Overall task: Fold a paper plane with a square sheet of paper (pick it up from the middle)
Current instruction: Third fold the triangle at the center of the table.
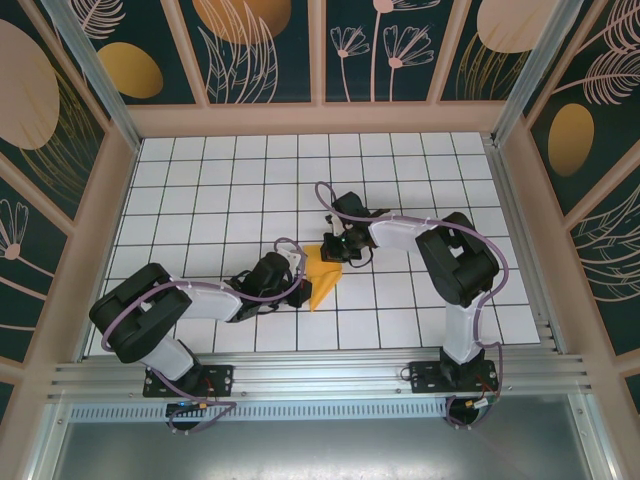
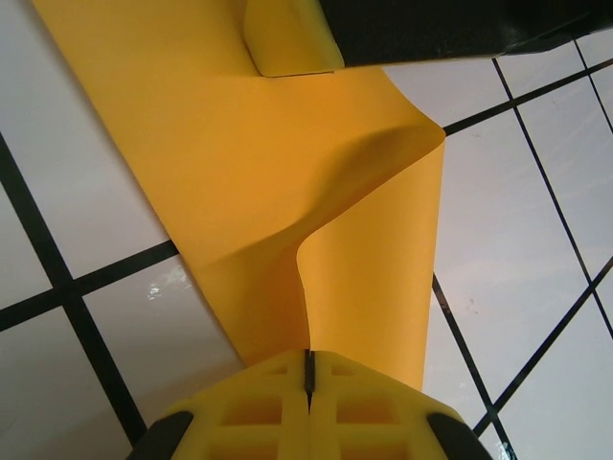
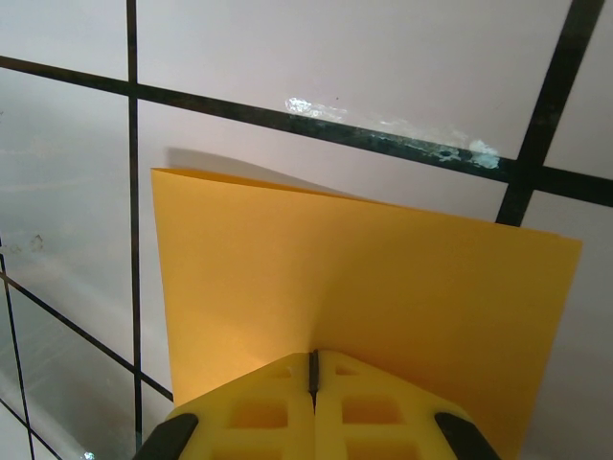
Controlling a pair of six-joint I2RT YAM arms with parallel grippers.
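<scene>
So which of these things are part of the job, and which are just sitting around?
In the job:
- orange-yellow paper, partly folded
- left arm and right arm, each with jaws shut on the paper

Just there:
- white grid table
- patterned walls

A white tabletop [image 1: 200, 190] ruled into squares by black grid lines [image 2: 96, 281] lies across the middle of the top view. Dark teal wall panels [image 1: 265, 50] with orange ovals and pale leaf drawings stand on 3 sides, set in a pinkish frame [image 1: 320, 118]. An aluminium rail [image 1: 320, 378] crosses the bottom. Whitish scuffs [image 3: 450, 149] mark 1 grid line in the upper part of the right wrist view.
</scene>
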